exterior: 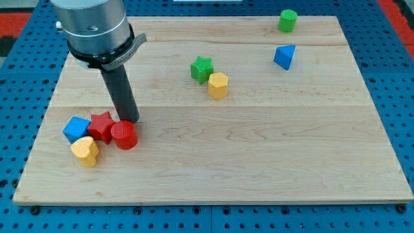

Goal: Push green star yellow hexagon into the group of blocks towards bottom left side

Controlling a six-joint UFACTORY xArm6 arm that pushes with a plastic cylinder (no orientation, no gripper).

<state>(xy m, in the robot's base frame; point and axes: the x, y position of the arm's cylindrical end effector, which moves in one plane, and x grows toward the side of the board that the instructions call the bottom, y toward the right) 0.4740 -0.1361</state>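
Eight blocks are counted on the wooden board [259,162]: two green, two yellow, two red and two blue. No gripper is fitted; the arm ends in a dark rod with nothing held. My tip [130,121] is seen at the view's lower left, touching or just behind the top edge of the red cylinder [123,135].

Four blocks form a group there: the red cylinder, a red star [101,126] touching it on the view's left, a blue cube [76,129] further left, and a yellow heart [85,151] just below these.

The green star [202,68] and the yellow hexagon [218,85] are found near the board's middle top, touching each other, well apart from the group and from my tip.

At the view's upper right a green cylinder [288,20] and a blue triangular block [284,56] are placed, near one another but apart
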